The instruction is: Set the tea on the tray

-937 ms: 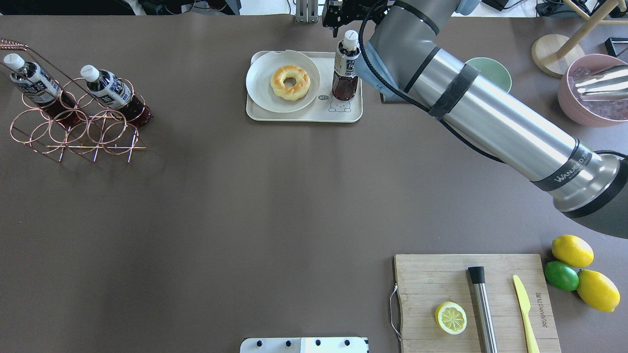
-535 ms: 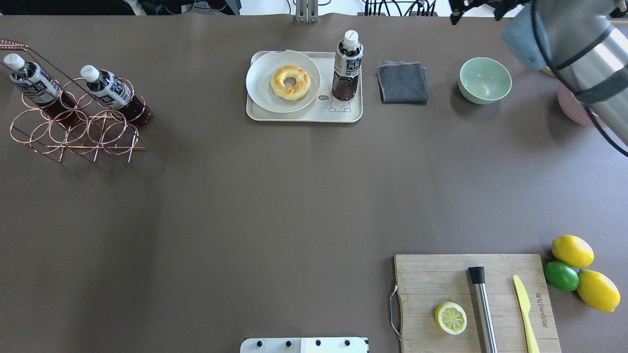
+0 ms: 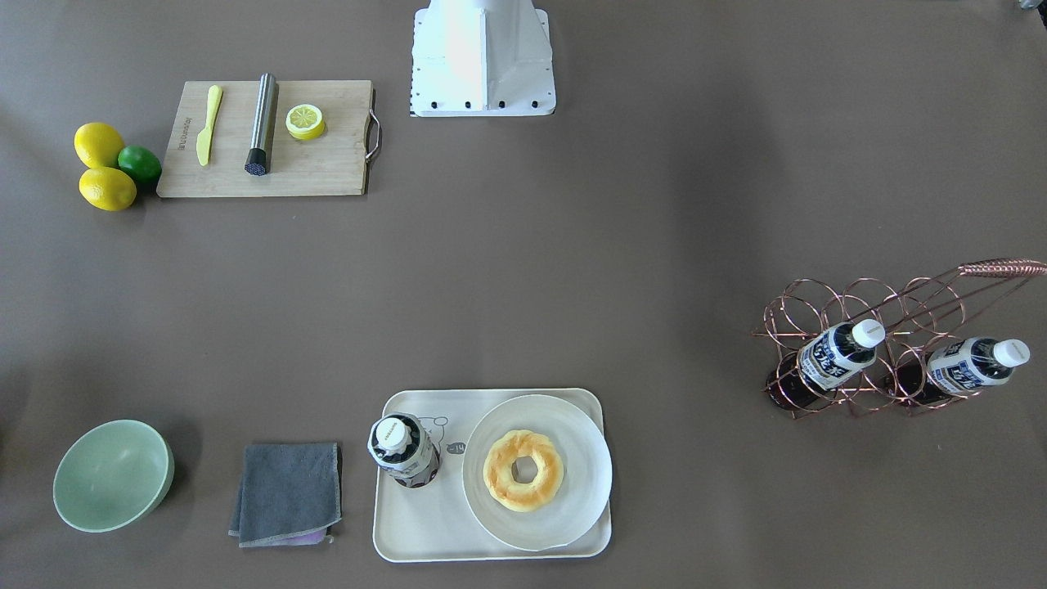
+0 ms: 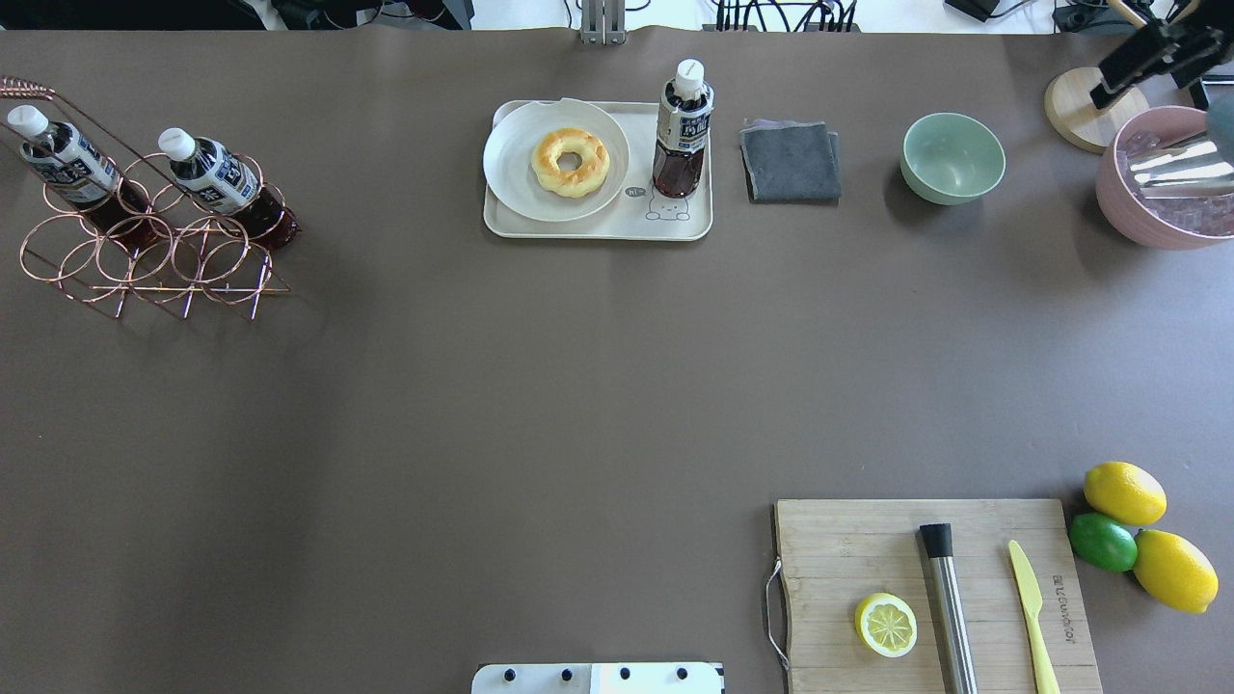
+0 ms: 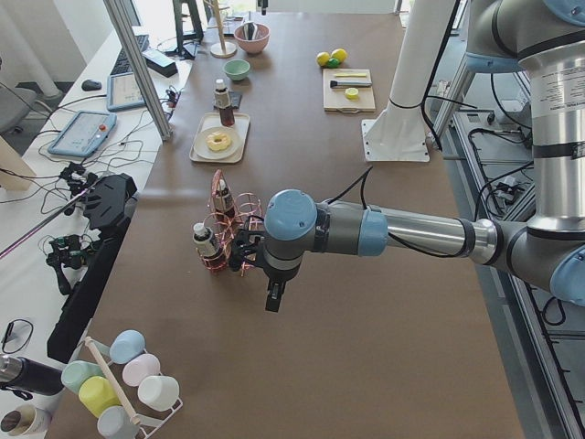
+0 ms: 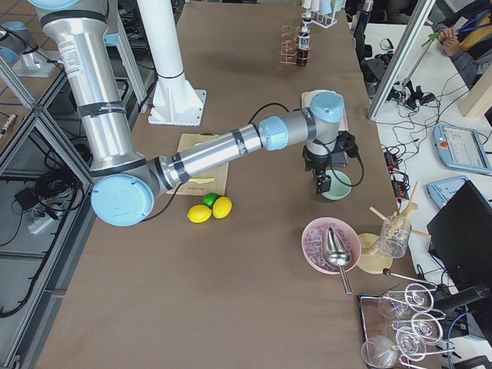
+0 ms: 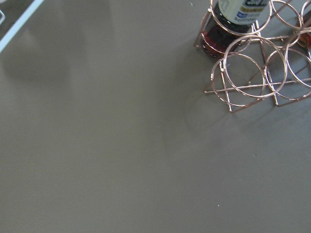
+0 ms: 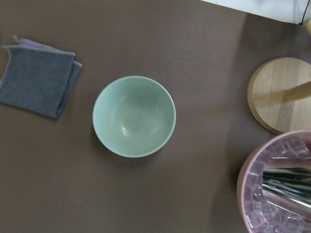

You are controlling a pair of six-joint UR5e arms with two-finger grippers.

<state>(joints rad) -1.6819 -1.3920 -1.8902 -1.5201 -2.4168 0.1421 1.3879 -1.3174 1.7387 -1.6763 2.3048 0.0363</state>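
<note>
Left end of the counter (image 4: 578, 405): rack (image 4: 145, 255) with two spare bottles (image 4: 207, 178). The left fingers (image 5: 272, 297) hang just beside the rack, well above bare counter. They show from the side only, so I cannot tell whether they are spread or pressed together. Middle: the tray (image 4: 598, 231) carries a plate (image 4: 509, 188) with a donut (image 4: 571, 162). On its right part, by the bear drawing, stands the tea (image 4: 681, 130), upright, cap on, nothing gripping it, just beside the plate and close to the tray's right rim. Further right: cloth (image 4: 791, 159), then bowl (image 4: 952, 157). The right fingers (image 6: 323, 183) hover above that bowl, too dark and small to read, so cannot tell whether they are open or closed; nothing seen in them. Placement looks done. Risk: the bottle is tall and narrow and sits near the rim, so a sweep of the right arm back across the tray, or a knock to the tray, could tip it onto the donut or off onto the cloth. Another risk is the left arm snagging the rack wires. The tea is well apart from both sets of fingers, with the cloth between it and the right ones, and the left ones far off by the rack.
</note>
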